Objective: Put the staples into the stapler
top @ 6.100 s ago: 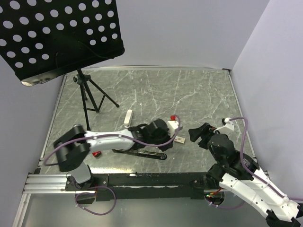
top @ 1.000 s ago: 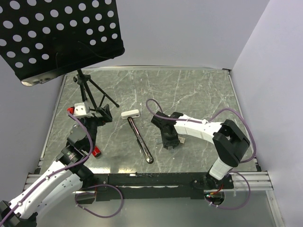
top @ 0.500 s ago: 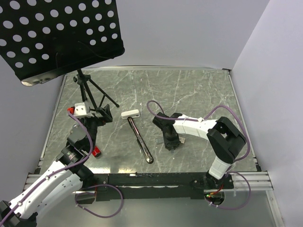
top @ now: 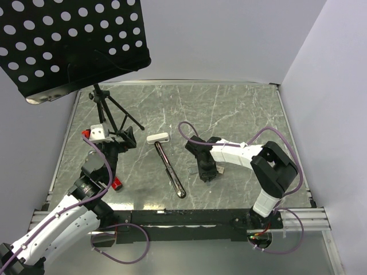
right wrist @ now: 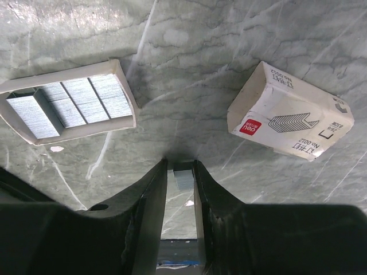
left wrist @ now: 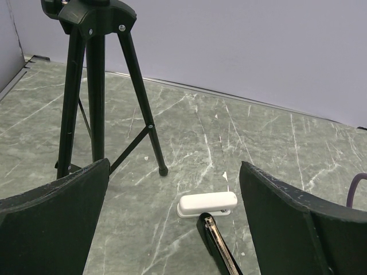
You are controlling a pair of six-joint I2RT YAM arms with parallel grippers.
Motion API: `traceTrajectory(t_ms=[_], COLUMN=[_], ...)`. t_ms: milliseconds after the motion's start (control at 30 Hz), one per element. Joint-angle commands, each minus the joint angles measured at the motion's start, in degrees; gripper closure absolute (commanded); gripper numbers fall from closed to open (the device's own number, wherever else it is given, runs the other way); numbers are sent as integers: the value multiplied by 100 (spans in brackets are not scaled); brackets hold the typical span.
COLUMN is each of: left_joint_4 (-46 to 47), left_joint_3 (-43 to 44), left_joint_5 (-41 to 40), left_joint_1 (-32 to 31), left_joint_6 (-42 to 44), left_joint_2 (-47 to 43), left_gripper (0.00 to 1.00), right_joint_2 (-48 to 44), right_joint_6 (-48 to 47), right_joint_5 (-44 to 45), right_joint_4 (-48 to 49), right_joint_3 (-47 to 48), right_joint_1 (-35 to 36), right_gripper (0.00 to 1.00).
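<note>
The right claw (right wrist: 180, 172) points down at the counter (right wrist: 189, 51). Its fingers are drawn narrow on either side of a short grey staple strip (right wrist: 183, 176) that lies between their tips; I cannot tell whether they already pinch it. Just beyond, the open staple tray (right wrist: 69, 103), filled with rows of staples, lies to one side and the printed box sleeve (right wrist: 289, 117) to the other, the two apart. The stapler (top: 170, 166) lies swung open on the counter to this claw's left, near but not touching. The left claw (left wrist: 172, 189) hovers spread wide and empty beside a black tripod (left wrist: 94, 86).
</note>
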Motion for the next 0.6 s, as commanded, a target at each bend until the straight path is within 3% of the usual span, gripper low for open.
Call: traceTrajectory(t_ms=[0,567], left_joint_4=[163,172], left_joint_3=[25,25], left_joint_5=[97,115], left_joint_1=[23,23], left_joint_6=[-18,-26], left_joint_2=[-27,-18], left_gripper=[1,1], right_joint_2=[59,-406], right_joint_6=[-18,-124], right_joint_5=[-53,297], right_joint_4=[34,-176], right_joint_3=[-201,132], right_joint_1=[-16,203], right_gripper=[68,80])
